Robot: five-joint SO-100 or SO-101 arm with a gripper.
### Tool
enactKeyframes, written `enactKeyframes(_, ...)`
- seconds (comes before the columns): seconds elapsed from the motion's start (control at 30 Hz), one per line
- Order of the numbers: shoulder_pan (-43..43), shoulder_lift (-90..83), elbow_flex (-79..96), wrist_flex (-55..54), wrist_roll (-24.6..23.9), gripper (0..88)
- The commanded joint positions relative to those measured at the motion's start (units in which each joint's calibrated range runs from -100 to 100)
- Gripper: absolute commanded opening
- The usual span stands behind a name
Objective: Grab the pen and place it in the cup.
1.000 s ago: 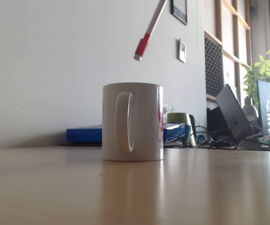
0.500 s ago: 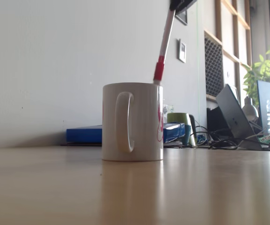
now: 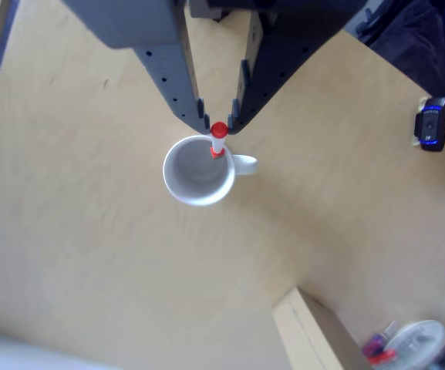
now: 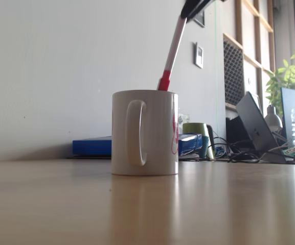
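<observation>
Gripper [image 3: 219, 127] tips close on the red top end of the pen [image 3: 218, 139], seen from above in the other view, the two dark fingers [image 3: 177, 89] converging on it from either side just over the cup's rim. In the fixed view the pen [image 4: 171, 52] leans to the right, its upper end held by the dark gripper [image 4: 188, 11] at the top of the frame, its red lower part dipping behind the rim of the cup [image 4: 144, 132]. From above, the cup [image 3: 199, 171] stands on the pale wooden desk [image 3: 91, 254] well away from its edges, handle pointing right, white inside. A black device [image 3: 432, 125] lies near the desk's right edge.
</observation>
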Motion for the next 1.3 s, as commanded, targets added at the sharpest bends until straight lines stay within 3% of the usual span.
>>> enactKeyframes(0.0, -0.4, -0.8, 3.9, -3.7, 0.9, 1.5)
enactKeyframes(0.07, -0.2, -0.8, 5.2, -5.1, 0.9, 2.8)
enactKeyframes(0.23, 0.3, -0.8, 5.4, -5.5, 0.8, 19.0)
enactKeyframes(0.33, 0.4, -0.8, 5.4, -5.5, 0.4, 23.8)
enactKeyframes(1.27, 0.3, -0.8, 5.5, -6.9, 0.7, 24.8)
